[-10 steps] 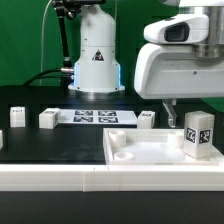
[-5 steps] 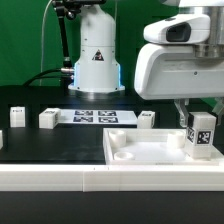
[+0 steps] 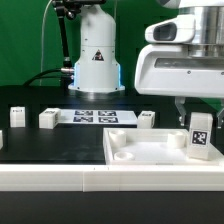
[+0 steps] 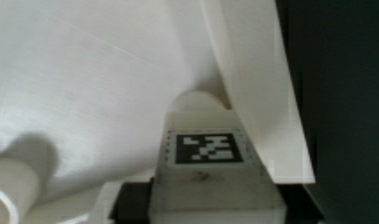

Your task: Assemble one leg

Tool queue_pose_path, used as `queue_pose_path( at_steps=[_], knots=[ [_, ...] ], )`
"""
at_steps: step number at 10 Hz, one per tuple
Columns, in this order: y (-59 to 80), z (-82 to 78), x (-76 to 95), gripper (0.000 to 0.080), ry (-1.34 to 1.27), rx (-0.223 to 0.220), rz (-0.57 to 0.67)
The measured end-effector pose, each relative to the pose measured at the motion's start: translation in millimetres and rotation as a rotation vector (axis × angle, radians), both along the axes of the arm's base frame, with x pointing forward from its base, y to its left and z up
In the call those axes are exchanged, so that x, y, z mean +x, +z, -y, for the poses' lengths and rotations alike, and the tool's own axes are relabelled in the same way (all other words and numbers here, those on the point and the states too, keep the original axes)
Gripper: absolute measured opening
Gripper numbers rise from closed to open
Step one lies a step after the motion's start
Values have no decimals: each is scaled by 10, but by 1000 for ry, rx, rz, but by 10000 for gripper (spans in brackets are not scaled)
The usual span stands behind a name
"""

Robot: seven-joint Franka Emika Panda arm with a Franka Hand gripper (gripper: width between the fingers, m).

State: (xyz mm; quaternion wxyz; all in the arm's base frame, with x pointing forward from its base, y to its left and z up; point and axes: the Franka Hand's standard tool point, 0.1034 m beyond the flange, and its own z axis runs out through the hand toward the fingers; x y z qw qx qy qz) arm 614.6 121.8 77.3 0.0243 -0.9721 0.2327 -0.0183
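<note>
Nearest, the large white panel [image 3: 140, 163]; the leg [image 3: 200, 136] stands upright at its corner on the exterior view's right, tag to the camera, clamped near its top by the gripper [image 3: 196, 114]. Its foot still touches the panel. Best bet: hold it vertical, centre it on the corner recess, lower straight and slowly; the marker board [image 3: 95, 117] behind is well apart.
</note>
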Motion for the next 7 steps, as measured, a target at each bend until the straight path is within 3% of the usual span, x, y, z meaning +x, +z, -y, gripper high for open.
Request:
queue_pose_path(
  at_steps=[4, 7],
  knots=[
    [-3, -37, 3, 291, -405, 7, 0],
    [-3, -37, 8, 291, -475, 10, -4]
  ],
)
